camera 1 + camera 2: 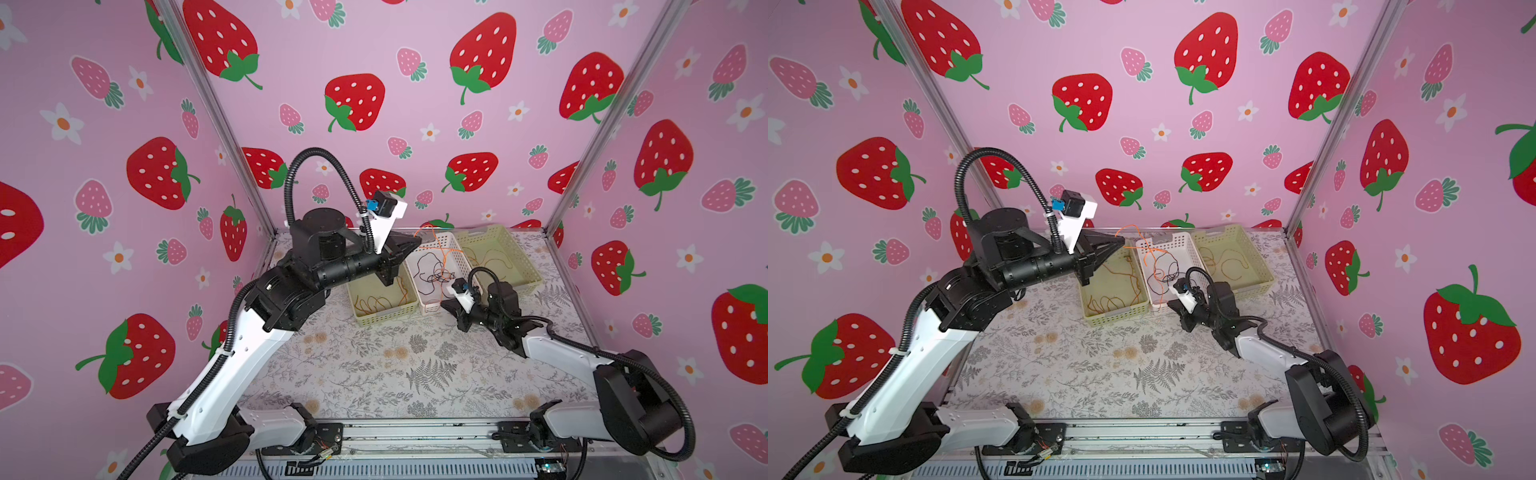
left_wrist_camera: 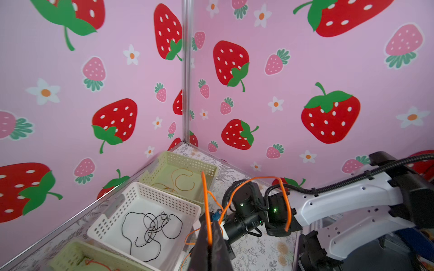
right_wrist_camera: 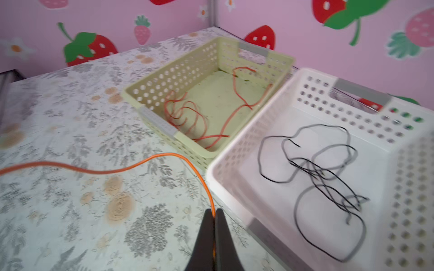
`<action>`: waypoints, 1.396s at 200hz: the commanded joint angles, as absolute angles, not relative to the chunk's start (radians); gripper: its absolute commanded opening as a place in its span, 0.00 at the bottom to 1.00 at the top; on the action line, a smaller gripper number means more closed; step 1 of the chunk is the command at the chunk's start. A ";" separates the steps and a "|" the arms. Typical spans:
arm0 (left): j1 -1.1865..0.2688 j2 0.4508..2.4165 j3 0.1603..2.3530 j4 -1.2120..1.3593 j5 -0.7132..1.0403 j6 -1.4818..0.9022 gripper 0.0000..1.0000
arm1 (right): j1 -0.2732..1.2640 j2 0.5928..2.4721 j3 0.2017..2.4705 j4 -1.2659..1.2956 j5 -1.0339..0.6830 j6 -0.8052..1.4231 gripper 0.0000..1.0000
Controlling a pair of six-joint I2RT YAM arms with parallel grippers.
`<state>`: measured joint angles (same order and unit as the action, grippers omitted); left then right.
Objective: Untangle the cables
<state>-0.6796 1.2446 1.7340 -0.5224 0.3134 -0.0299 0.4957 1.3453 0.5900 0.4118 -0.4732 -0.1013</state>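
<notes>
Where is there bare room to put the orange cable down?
Bare: the table in front of the basket row, between left arm and right arm. Crowded: the back, where left green basket, white basket and right green basket stand side by side.

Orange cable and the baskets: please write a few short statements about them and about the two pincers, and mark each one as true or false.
1. The left pincer and the right pincer are both shut on the orange cable. True.
2. The black cable lies on the bare table. False: it lies tangled in the white basket.
3. The orange cable lies wholly inside the white basket. False: it hangs in loose curves between the two pincers.
4. The green basket beside the white basket holds a reddish-brown cable. True.
</notes>
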 commanded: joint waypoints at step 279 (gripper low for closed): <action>-0.605 2.473 2.588 -0.205 0.527 -0.265 0.00 | -0.033 1.717 1.056 0.276 -0.205 0.078 0.00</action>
<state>-0.5694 2.4050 2.5130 -0.2787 0.5617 -0.2527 -0.0284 1.6634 1.0111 0.2462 -0.1970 0.0887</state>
